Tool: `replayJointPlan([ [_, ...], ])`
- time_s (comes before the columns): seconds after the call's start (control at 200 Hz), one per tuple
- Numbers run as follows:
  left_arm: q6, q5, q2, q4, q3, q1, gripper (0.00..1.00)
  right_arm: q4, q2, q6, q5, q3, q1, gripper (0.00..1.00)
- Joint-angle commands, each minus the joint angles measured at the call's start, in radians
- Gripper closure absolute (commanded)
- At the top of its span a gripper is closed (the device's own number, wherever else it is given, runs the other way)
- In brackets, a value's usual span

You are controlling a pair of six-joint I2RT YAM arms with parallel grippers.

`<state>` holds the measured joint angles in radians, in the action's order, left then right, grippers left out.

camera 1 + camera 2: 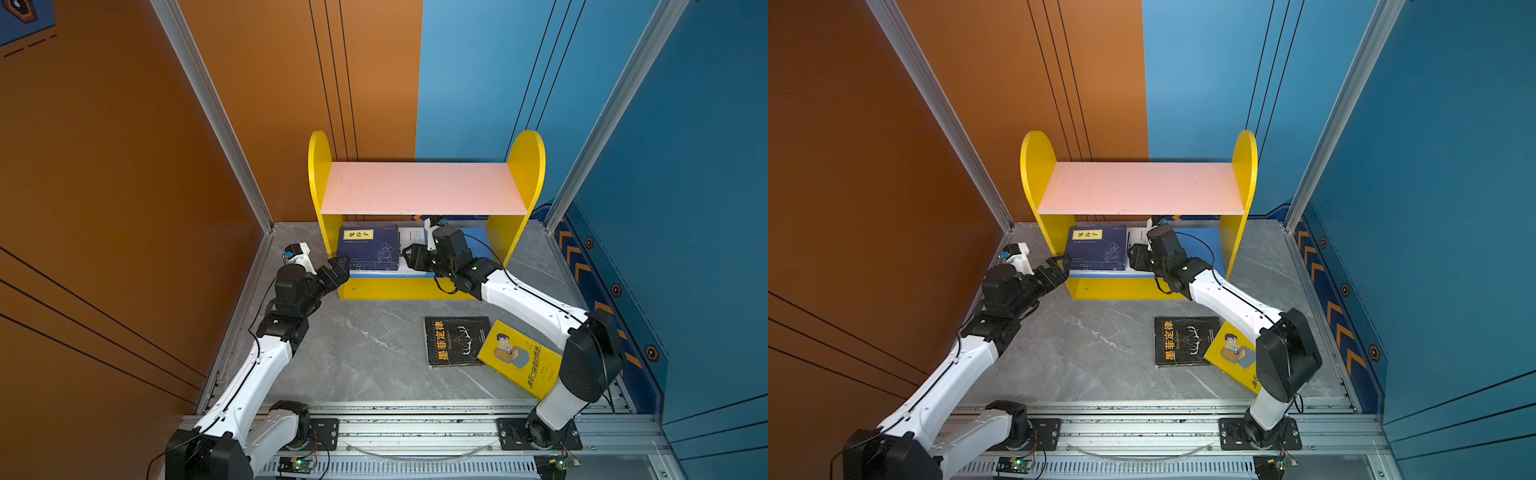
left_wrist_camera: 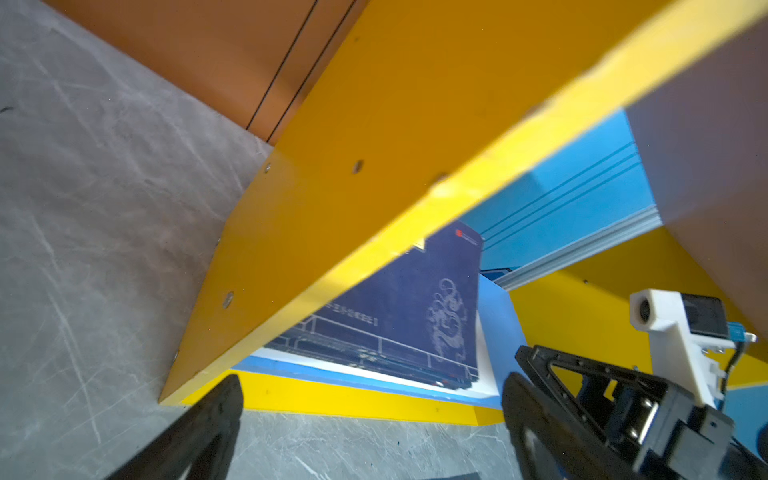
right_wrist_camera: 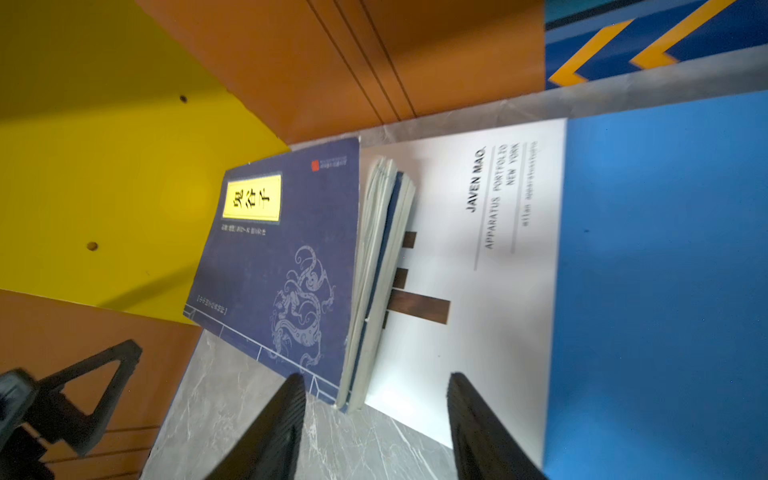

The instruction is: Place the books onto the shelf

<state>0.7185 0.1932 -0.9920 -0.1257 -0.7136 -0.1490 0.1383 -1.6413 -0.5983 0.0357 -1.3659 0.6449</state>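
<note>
6 bks — 1 shelf, 2 grippers

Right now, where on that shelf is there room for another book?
The pink upper board is bare between the yellow side panels. The blue lower board is free between the white book and the right-hand panel; navy books crowd its other end.

Blue board holds white book; tabletop holds black book, yellow book.

Bright, even overhead light — blurred, distorted wrist-view edges.
</note>
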Motion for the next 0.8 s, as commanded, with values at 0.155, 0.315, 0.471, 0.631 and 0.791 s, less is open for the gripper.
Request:
replayJointPlan([
  [0.155,-0.060,0.052,0.104,0.125,0.046,-0.085,0.02,-0.022,0.169,-0.032,-0.134,0.225,0.009,0.37],
  [0.315,-0.056,-0.009,0.154,0.150,0.102,-0.221,0.02,0.038,0.255,-0.054,-0.229,0.335,0.038,0.31],
  [0.471,-0.060,-0.100,0.135,0.148,0.154,-0.373,0.02,0.133,0.349,-0.126,-0.315,0.447,0.041,0.25],
  [0.631,-0.086,-0.162,0.032,0.100,0.156,-0.516,0.02,0.231,0.469,-0.252,-0.352,0.573,-0.007,0.18],
  [0.791,-0.089,-0.156,-0.141,0.033,0.121,-0.602,0.05,0.241,0.563,-0.304,-0.306,0.687,-0.082,0.14],
])
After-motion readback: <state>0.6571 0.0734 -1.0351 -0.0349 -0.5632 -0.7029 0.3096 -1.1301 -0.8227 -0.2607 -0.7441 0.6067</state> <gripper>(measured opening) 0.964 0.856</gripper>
